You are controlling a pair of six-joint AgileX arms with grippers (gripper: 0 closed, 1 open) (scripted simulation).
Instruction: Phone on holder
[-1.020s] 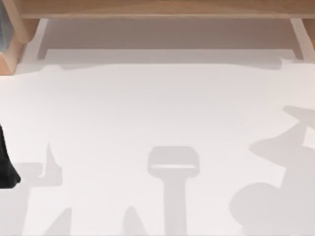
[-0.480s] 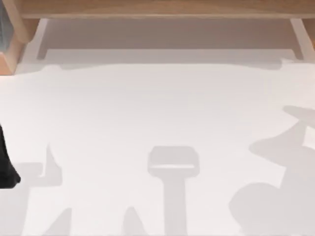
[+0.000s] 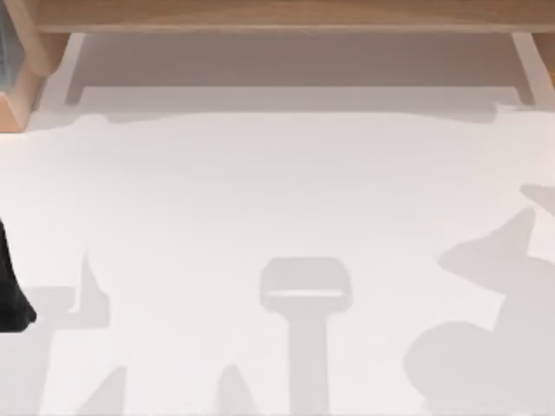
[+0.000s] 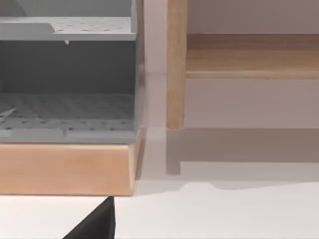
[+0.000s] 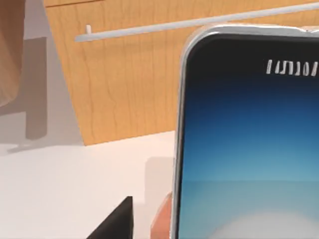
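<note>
The phone (image 5: 249, 149) stands very close in the right wrist view, with a black face, a blue screen, a silver rim and white lettering at its end. It is raised above the white table, and my right gripper is open beside it, one dark finger (image 5: 113, 221) showing beside its edge. A small pinkish-orange shape (image 5: 162, 219) sits against the phone's rim; I cannot tell whether it is the holder. My left arm (image 3: 10, 290) is parked at the table's left edge, and one of its dark fingers (image 4: 97, 224) shows in the left wrist view.
A wooden shelf frame (image 3: 277, 16) runs along the back of the white table (image 3: 277, 191). At the back left stands a grey perforated rack (image 4: 67, 114) on a wooden base (image 4: 65, 169), next to a wooden post (image 4: 176, 64). Arm shadows lie on the table's right.
The shadow at the table's right edge has shifted toward the right. The left arm has not moved.
</note>
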